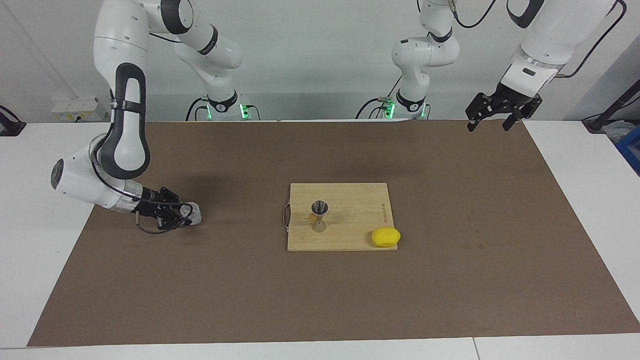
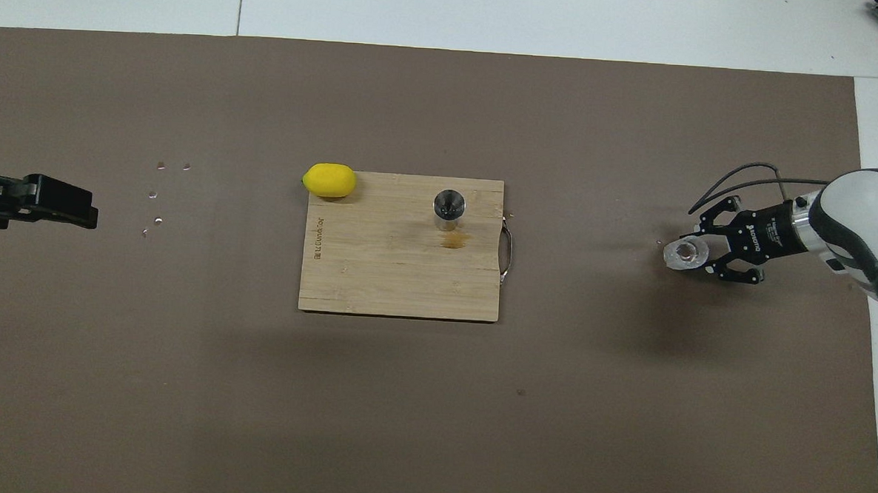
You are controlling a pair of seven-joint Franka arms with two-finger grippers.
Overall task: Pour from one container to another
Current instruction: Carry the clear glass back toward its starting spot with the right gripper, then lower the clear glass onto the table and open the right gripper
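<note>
Board (image 1: pixel 350 220) bears small printed mark along edge nearest left arm's end, unreadable. Jigger (image 1: pixel 319 216) upright on board, lemon (image 1: pixel 385 236) at board corner. Right gripper (image 1: pixel 186 213) low at mat (image 1: pixel 320 300), toward right arm's end, fingers grasping glass cup (image 1: pixel 194 212); cup contents hard to make out. Left gripper (image 1: pixel 496 120) raised over mat edge, waiting, fingers spread. Left arm mostly cut off in overhead view.
</note>
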